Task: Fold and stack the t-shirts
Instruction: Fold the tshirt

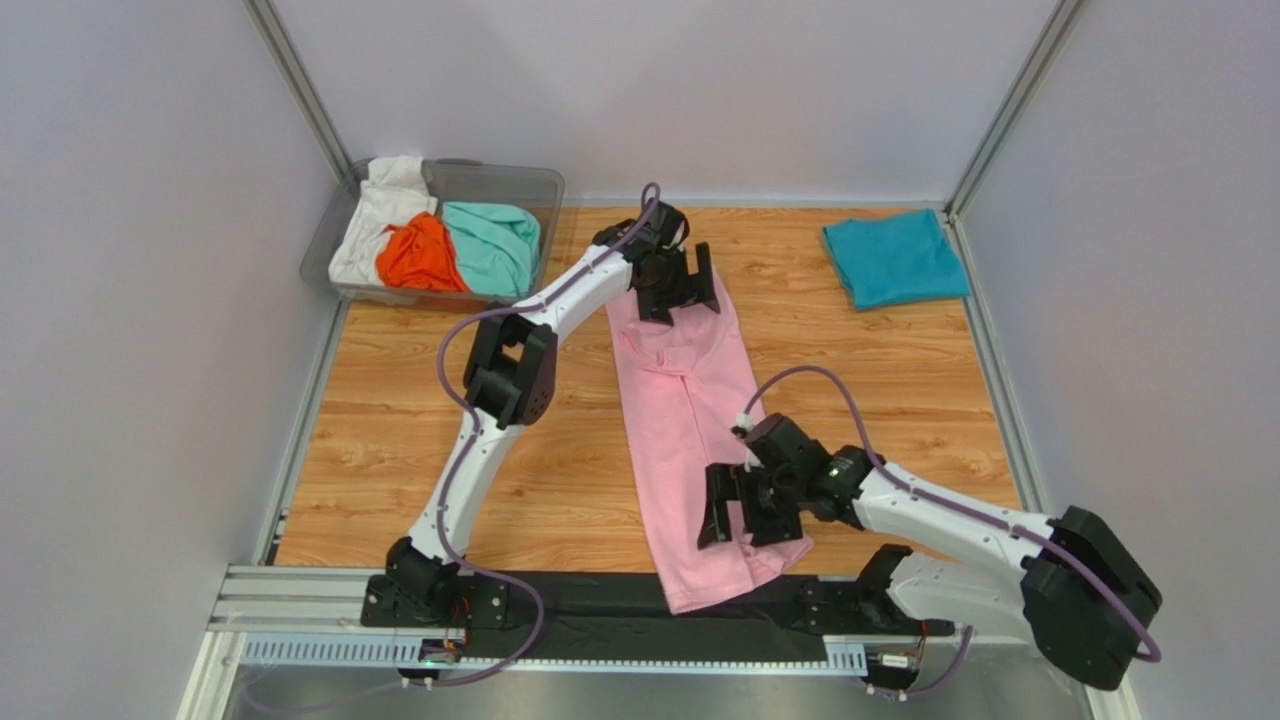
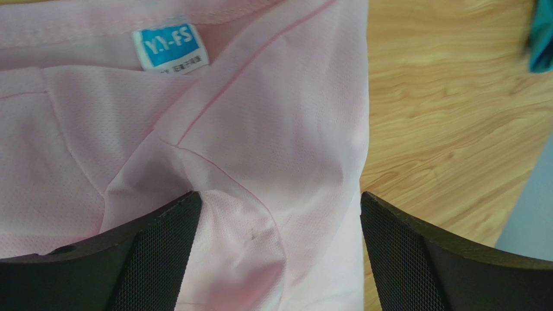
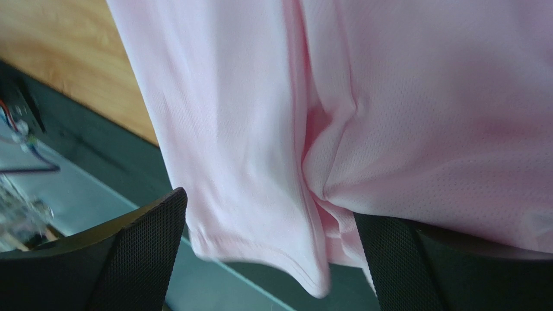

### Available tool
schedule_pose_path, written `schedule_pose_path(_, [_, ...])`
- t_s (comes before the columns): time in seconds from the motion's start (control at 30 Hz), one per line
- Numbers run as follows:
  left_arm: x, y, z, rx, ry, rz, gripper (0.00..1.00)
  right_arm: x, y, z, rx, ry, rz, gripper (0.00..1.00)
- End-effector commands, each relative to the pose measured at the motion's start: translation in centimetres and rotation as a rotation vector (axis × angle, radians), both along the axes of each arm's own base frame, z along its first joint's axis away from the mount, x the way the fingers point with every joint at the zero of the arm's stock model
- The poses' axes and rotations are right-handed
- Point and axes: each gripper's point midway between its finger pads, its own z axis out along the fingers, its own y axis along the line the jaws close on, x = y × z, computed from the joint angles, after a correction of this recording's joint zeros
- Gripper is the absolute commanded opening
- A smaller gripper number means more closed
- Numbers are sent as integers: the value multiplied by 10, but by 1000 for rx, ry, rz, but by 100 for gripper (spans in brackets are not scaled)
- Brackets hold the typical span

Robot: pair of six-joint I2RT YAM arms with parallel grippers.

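Note:
The light pink t-shirt [image 1: 691,435] lies as a long narrow strip down the middle of the table. Its hem end hangs over the near edge. My left gripper [image 1: 678,284] is open over the collar end. In the left wrist view [image 2: 278,256] its jaws straddle a fold of pink cloth [image 2: 259,149] below the blue neck label [image 2: 172,48]. My right gripper [image 1: 744,506] is open at the hem end. In the right wrist view [image 3: 272,259] the pink hem [image 3: 259,194] sits between the jaws and drapes over the right finger [image 3: 422,269]. A folded teal-blue t-shirt [image 1: 894,258] lies at the far right.
A clear plastic bin [image 1: 538,183] at the far left holds a white [image 1: 368,222], an orange [image 1: 418,255] and a mint-green t-shirt [image 1: 496,245]. A black rail [image 1: 601,597] runs along the near table edge. Grey walls enclose the table.

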Motion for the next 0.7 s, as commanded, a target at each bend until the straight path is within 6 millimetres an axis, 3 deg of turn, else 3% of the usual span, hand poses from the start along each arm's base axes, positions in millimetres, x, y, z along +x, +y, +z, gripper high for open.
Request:
schedule_pose_path(0.0, [-5,-16,-41,-31,109,-2,100,-41,19,2,-1,106,131,100])
schedule_pose_path(0.07, [5,-24,-37,-76,96,18,100,-42,30,4,-7,92,185,100])
schedule_pose_path(0.1, [8,-27,-37,-90,89,26,100,-40,41,14,10,69,216,100])
schedule_pose_path(0.23, [30,-31,-26,-154,43,82,100,-43,54,28,11,39,297,100])
schedule_pose_path(0.33, [43,-34,-24,-214,25,100,100,-39,52,38,-4,-7,310,100])
schedule_pose_path(0.57, [71,-38,-33,-333,15,170,100,0,30,65,-72,-178,157,100])
schedule_pose_path(0.67, [88,-39,-26,-382,-22,197,100,18,21,70,-78,-195,67,100])
